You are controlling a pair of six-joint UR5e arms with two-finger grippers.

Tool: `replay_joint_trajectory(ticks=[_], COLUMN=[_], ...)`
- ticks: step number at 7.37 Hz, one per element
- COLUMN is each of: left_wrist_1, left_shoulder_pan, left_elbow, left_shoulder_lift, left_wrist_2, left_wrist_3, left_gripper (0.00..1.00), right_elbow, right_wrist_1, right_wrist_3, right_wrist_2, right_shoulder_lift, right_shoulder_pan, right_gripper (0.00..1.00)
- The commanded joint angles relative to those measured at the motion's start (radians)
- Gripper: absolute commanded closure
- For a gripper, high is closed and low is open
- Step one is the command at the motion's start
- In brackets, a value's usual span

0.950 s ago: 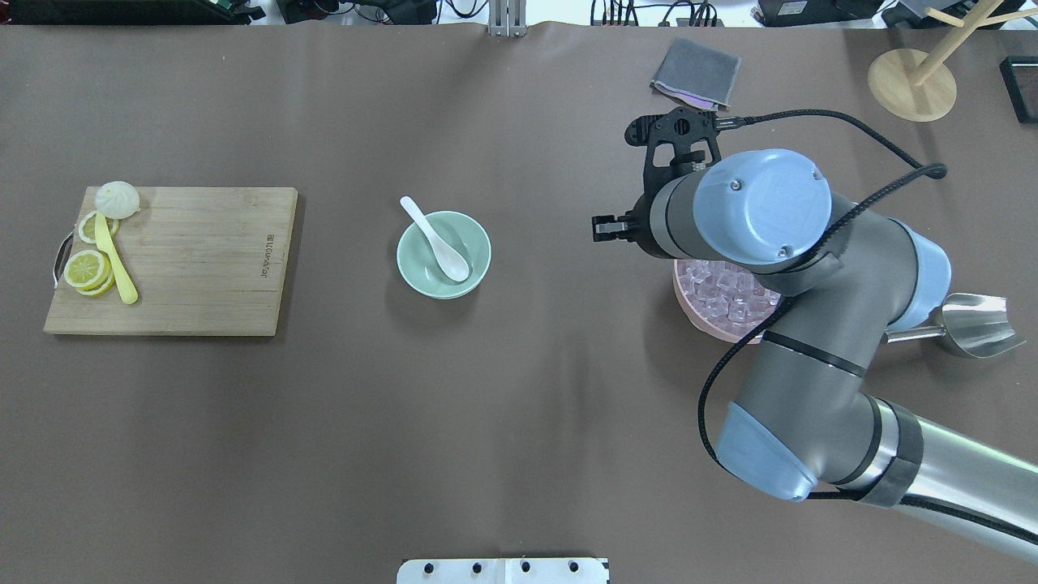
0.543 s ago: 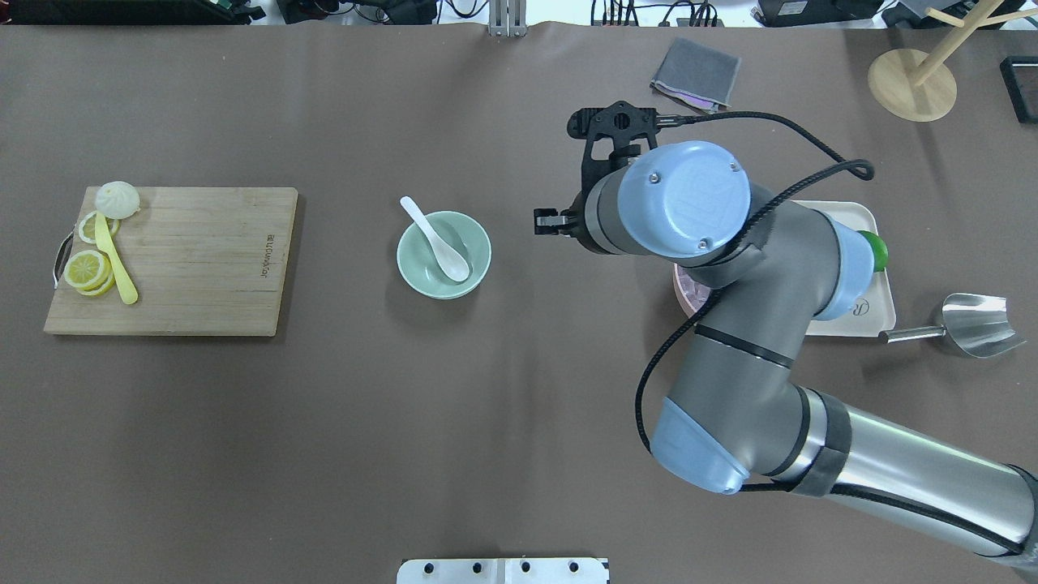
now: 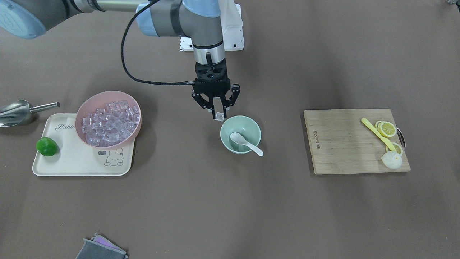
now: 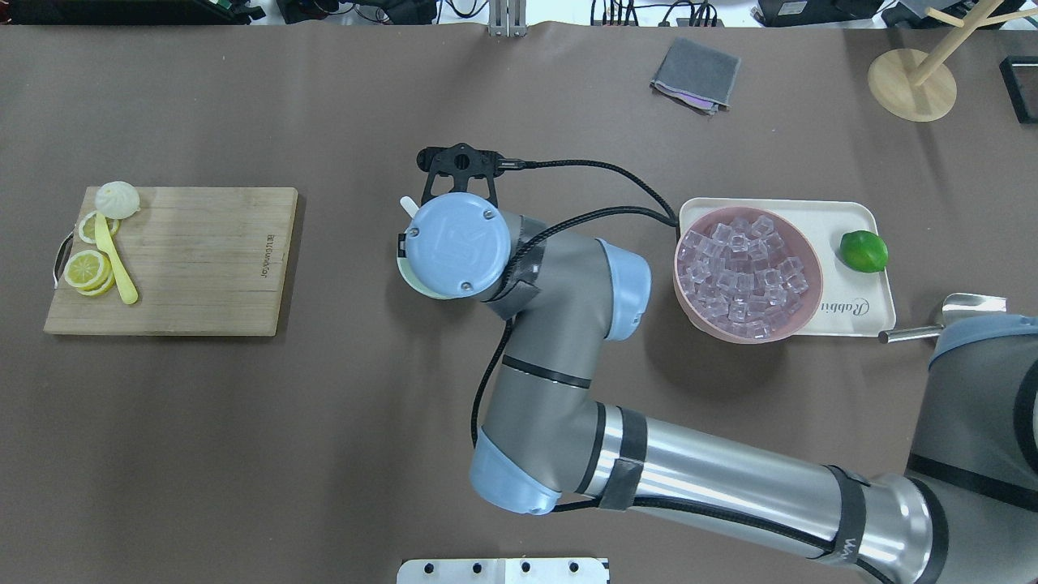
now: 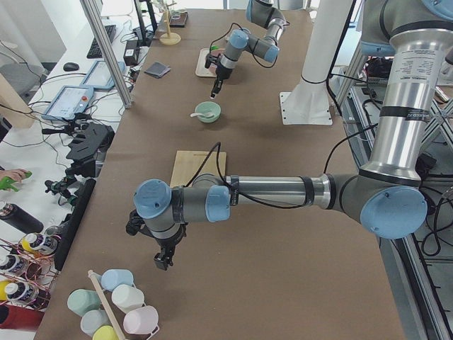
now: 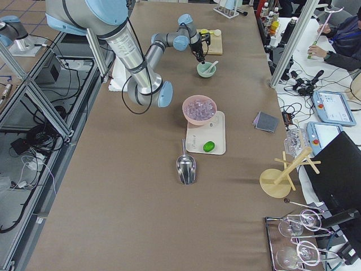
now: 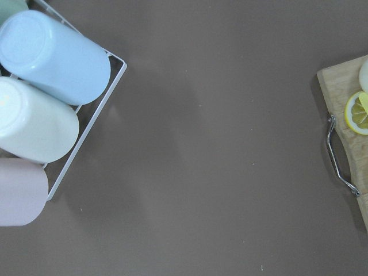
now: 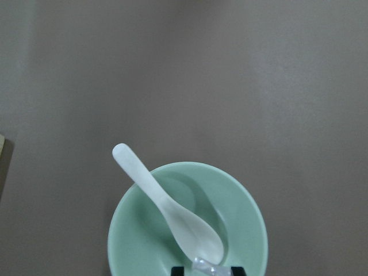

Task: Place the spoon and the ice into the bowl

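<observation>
The pale mint-green bowl [image 3: 248,126] stands mid-table with the white spoon [image 3: 246,143] lying in it, handle over the rim. My right gripper [image 3: 216,110] hangs just above the bowl's rim on the robot's side, shut on a clear ice cube [image 3: 219,116]. In the right wrist view the cube [image 8: 206,265] shows between the fingertips over the spoon [image 8: 172,215] and the bowl [image 8: 141,241]. In the overhead view my wrist hides most of the bowl [image 4: 408,280]. My left gripper [image 5: 164,262] shows only in the exterior left view, far off near the cups; I cannot tell its state.
A pink bowl [image 3: 86,108] full of ice cubes sits on a cream tray [image 3: 72,163] with a lime [image 3: 46,146]; a metal scoop [image 3: 14,112] lies beside it. A cutting board [image 3: 345,144] holds lemon slices, a yellow utensil and a bun. A cup rack [image 7: 46,109] is near the left wrist.
My right arm has swung from above the pink ice bowl leftward across the table and now hangs over the mint-green bowl. The spoon and bowl have not moved.
</observation>
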State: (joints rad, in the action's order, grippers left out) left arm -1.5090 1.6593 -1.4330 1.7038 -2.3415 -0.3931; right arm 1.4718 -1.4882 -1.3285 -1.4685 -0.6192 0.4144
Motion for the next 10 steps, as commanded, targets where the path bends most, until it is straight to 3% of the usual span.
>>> replay_joint_trajectory(ticks=[1,4,5,6,7,9,10], left_wrist_1=[0.001,-0.008,-0.008,-0.010,-0.010,0.003,0.001], left_shoulder_pan=[0.002,0.000,0.000,0.000,0.000,-0.001,-0.001], left_elbow=[0.002,0.002,0.000,0.003,0.003,0.006,0.008], left_shoulder_lift=[-0.004,-0.018,-0.018,-0.020,-0.029,-0.029,-0.055], left_wrist_2=[0.001,-0.001,-0.001,-0.001,-0.001,0.002,0.004], left_wrist_3=[0.000,0.002,0.002,0.002,0.002,0.005,0.011], left_gripper=[0.01,0.01,0.01,0.01,0.01,0.01,0.01], right_elbow=[-0.137,-0.198,-0.203,-0.205,-0.205,-0.197,-0.191], right_wrist_1=[0.014,0.036,0.036,0.034,0.031,0.028,0.025], right_wrist_3=[-0.029,-0.005,0.005,0.002,-0.007,0.003,0.046], right_wrist_2=[0.036,0.046,0.045,0.045,0.045,0.016,-0.068], right_shoulder_lift=[0.077,0.076,0.078,0.078,0.079,0.078,0.072], right_shoulder_pan=[-0.025,-0.028,-0.028,-0.028,-0.026,0.028,0.090], right_gripper=[1.00,1.00,0.61,0.10,0.00,0.00,0.00])
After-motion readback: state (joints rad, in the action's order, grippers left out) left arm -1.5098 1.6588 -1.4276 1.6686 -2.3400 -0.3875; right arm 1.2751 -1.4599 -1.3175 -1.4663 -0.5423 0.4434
